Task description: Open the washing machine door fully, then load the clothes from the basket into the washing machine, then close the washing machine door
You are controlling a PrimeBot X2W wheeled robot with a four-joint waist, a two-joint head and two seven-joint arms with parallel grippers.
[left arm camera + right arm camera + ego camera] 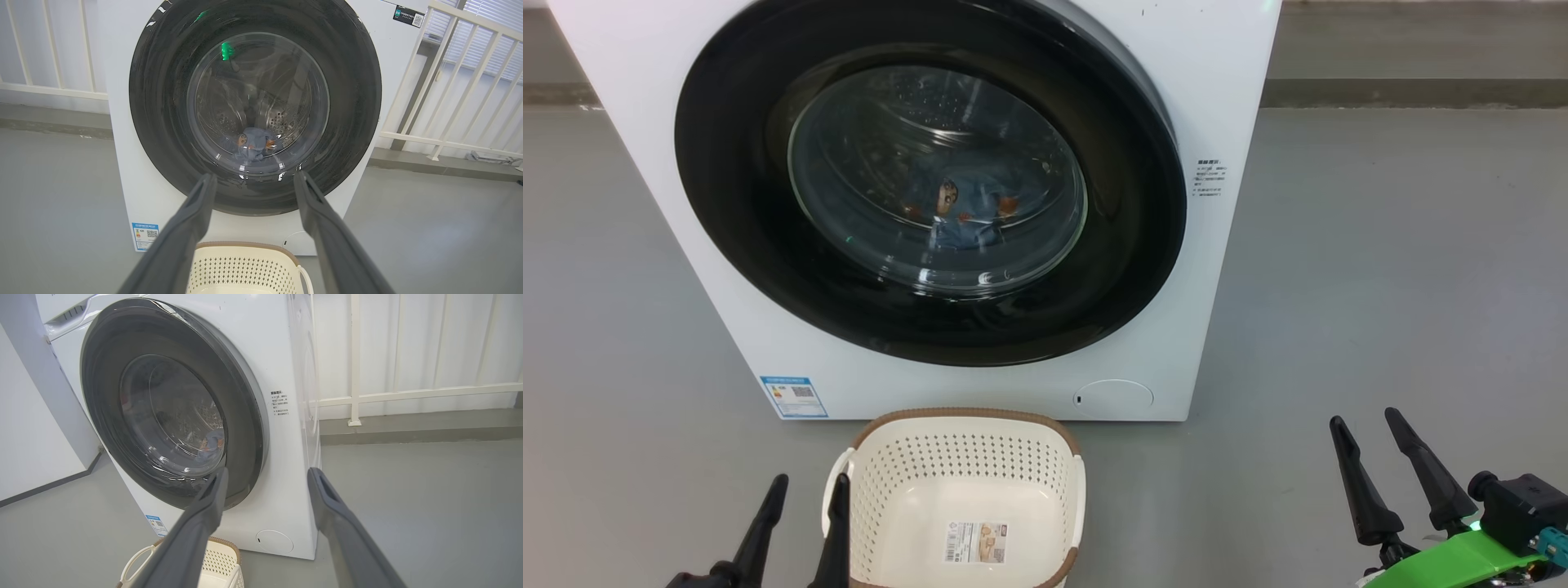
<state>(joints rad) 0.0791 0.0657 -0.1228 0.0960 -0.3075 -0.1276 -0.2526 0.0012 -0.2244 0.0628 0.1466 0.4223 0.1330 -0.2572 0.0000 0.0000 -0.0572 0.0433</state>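
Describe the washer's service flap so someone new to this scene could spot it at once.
Find the white washing machine on the grey floor and look below its black-rimmed round door, along the bottom strip of the front. Near that strip's right end, beyond the cream basket, sits the service flap. It is a plain white round outline, unlike the blue label sticker at the left end.

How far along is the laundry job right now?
Looks done: the basket is empty, and the clothes lie behind the washing machine door, which sits shut. In hand: nothing; left end effector and right end effector are open, empty. Left: nothing visible.
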